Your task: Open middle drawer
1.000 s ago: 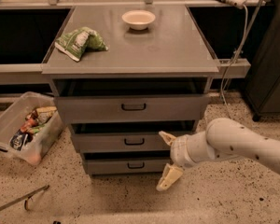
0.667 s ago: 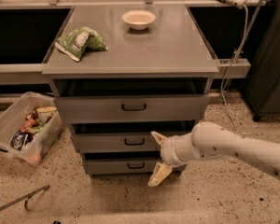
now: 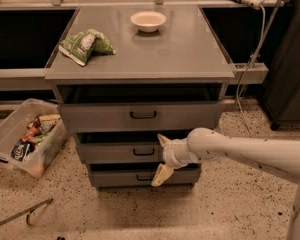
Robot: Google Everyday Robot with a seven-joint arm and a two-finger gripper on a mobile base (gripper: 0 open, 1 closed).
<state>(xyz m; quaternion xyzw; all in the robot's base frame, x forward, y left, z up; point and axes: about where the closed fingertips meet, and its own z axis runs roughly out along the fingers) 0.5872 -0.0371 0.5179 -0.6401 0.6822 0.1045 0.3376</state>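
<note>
Grey cabinet [image 3: 140, 59] fills the middle of the view, three drawers stacked under its flat top. We see the white arm [image 3: 250, 151] reaching in from the right, low and roughly level with the drawer fronts.

The middle drawer [image 3: 110, 153] sits between the taller top drawer [image 3: 100, 116] and the bottom drawer [image 3: 115, 178], with a dark gap above its front. We judge it barely out, if at all.

The gripper [image 3: 162, 158] hangs at the right part of that front, fingers [image 3: 164, 140] spread apart, one up near the drawer's top edge and one down over the bottom drawer's front. It clamps on nothing.

The handle [image 3: 143, 152], a small dark bar, lies just left of the gripper, apart from it.

To do this well, we think the gripper needs to slide left until the bar sits between the fingers, then close across it from above and below. The pull should run straight out, level, no twist, or the shallow tray may bind. The risk we flag is the lower finger catching the bottom drawer instead.
</note>
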